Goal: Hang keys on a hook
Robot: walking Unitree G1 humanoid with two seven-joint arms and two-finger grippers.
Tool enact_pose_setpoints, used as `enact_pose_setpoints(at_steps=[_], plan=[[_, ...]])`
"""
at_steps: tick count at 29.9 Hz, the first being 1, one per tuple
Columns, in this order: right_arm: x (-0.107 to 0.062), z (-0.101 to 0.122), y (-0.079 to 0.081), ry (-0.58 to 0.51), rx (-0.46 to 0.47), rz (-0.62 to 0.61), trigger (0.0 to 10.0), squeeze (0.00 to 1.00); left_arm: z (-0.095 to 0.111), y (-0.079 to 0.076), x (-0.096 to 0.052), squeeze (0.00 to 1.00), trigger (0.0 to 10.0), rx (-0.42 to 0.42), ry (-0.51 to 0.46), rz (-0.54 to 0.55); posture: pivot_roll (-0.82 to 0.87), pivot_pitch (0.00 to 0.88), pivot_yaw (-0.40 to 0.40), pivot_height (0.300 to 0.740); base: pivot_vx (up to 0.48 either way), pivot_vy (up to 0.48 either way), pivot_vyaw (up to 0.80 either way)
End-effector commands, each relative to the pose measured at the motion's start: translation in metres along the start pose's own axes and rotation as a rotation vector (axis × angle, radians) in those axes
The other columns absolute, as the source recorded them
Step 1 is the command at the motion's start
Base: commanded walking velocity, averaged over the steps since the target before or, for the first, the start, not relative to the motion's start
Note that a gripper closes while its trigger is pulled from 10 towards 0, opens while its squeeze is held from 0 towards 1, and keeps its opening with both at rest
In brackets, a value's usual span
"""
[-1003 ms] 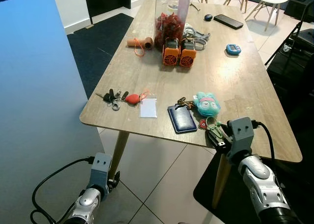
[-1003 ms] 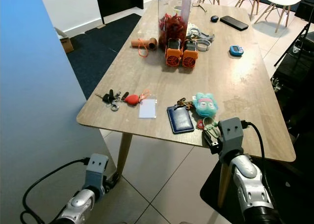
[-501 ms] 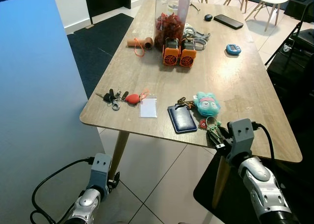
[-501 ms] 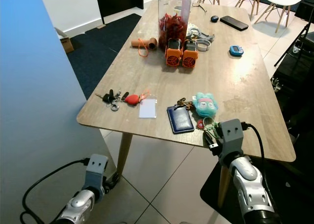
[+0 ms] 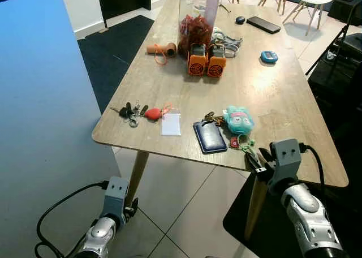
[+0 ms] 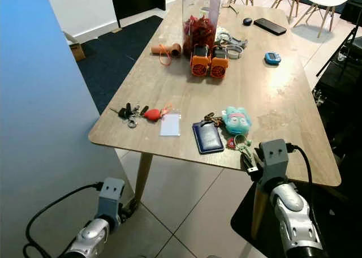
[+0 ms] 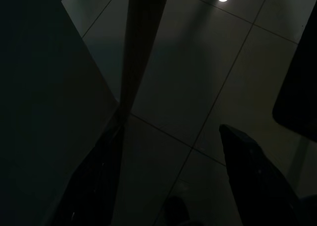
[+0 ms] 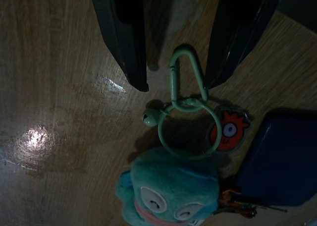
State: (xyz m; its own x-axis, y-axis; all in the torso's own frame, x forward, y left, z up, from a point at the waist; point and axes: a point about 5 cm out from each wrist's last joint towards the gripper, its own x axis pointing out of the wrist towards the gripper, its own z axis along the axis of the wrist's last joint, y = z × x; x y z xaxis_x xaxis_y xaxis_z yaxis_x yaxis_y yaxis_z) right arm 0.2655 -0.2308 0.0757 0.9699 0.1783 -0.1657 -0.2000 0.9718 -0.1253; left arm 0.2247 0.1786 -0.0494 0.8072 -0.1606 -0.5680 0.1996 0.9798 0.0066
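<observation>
Since a second ago my right gripper has slid a little to the right along the near edge of the wooden table, so the green carabiner that it covered then now lies just left of it in the head views. My two black fingers are spread apart, flanking the carabiner's loop without closing on it; one fingertip looks to touch its side, though I cannot be sure. The carabiner joins a green ring that carries a small bell, a red round charm and a teal plush keychain; this bunch rests near the table's near right corner, just right of a dark blue card wallet. A second bunch of keys with a red fob lies near the near left edge, beside a small clear bag. Farther off stand a large jar and two orange blocks. My left gripper hangs idle over the tiled floor, fingers parted.
</observation>
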Motion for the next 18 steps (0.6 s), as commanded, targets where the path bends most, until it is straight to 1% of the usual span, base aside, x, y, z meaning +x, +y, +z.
enact_pose_setpoints(at_steps=[1,4,6,12,16,18], plan=[[-0.0023,-0.0039,0.0024,0.016,-0.044,0.001,10.0,0.0,-0.0053,0.0033,-0.0028,0.0,10.0,-0.003,0.019,0.007,0.05,0.067,-0.022,0.74,0.0,0.0,0.0],[-0.0022,-0.0046,0.0029,0.018,-0.055,-0.004,10.0,0.0,-0.0052,0.0031,-0.0027,0.0,10.0,-0.003,0.019,0.007,0.05,0.067,-0.022,0.74,0.0,0.0,0.0],[-0.0014,-0.0056,0.0029,0.02,-0.11,-0.029,10.0,0.0,-0.0055,0.0024,-0.0027,0.0,10.0,-0.003,0.02,0.006,0.05,0.068,-0.022,0.74,0.0,0.0,0.0],[0.0,-0.0048,0.0014,0.014,-0.15,-0.046,10.0,0.0,-0.005,0.0024,-0.0024,0.0,10.0,-0.003,0.019,0.006,0.05,0.067,-0.022,0.74,0.0,0.0,0.0],[0.0006,-0.0055,0.0013,0.017,-0.142,-0.049,10.0,0.0,-0.0046,0.0025,-0.0022,0.0,10.0,-0.003,0.018,0.006,0.05,0.066,-0.021,0.74,0.0,0.0,0.0],[0.0015,-0.0087,0.0031,0.033,-0.093,-0.045,10.0,0.0,-0.0045,0.0027,-0.0021,0.0,10.0,-0.003,0.019,0.007,0.05,0.066,-0.021,0.74,0.0,0.0,0.0]])
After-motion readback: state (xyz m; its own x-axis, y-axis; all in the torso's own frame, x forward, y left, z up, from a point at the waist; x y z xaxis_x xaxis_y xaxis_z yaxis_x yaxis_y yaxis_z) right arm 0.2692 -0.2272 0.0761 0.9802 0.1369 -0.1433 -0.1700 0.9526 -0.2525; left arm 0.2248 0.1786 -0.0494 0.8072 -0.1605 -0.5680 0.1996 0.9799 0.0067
